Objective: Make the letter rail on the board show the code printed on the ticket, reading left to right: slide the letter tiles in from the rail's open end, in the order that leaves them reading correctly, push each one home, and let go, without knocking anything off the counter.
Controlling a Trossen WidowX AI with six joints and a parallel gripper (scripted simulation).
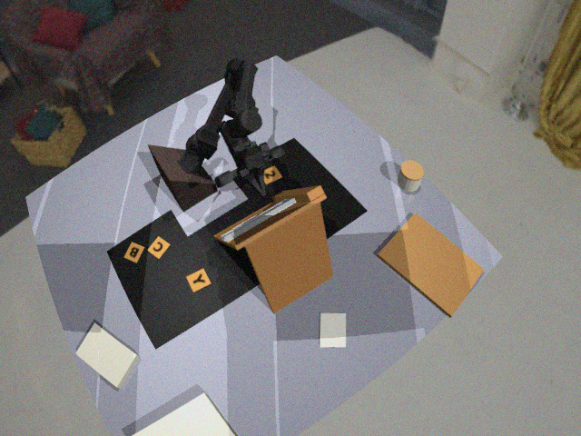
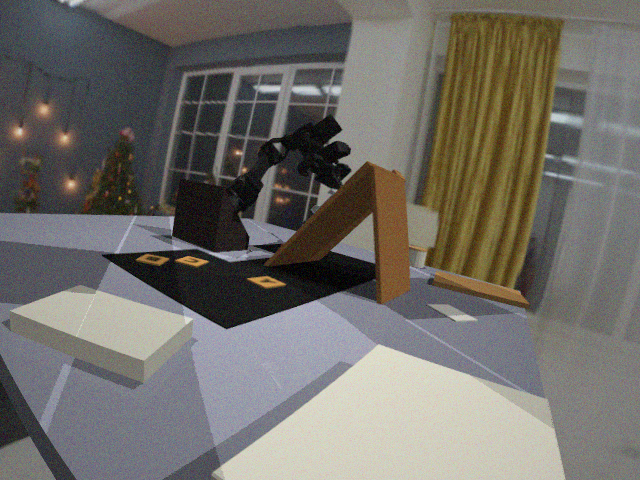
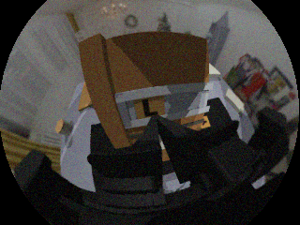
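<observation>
The wooden board [image 1: 290,267] [image 2: 391,232] [image 3: 164,56] stands tilted, with the pale rail [image 1: 258,220] [image 3: 187,99] across its face. An L tile [image 3: 150,107] sits in the rail near the wooden post at wrist-view left. My gripper [image 1: 263,192] [image 3: 156,118] is shut and empty, its tips together just in front of the board, below the L tile in the wrist view. Loose tiles on the black mat [image 1: 159,304] [image 2: 222,310] are Y [image 1: 199,280] [image 2: 266,282], C [image 1: 159,247] [image 2: 191,261], B [image 1: 133,252] [image 2: 152,259] and 2 [image 1: 270,174]. The ticket's print cannot be read.
A dark brown block [image 1: 182,180] [image 2: 206,217] stands beside the arm. An orange-lidded jar [image 1: 410,175], flat orange slab [image 1: 431,262], white card [image 1: 332,330] [image 2: 450,312] and cream box [image 1: 106,354] [image 2: 103,325] lie around the mat. A large cream slab [image 1: 187,417] [image 2: 403,418] lies at the front.
</observation>
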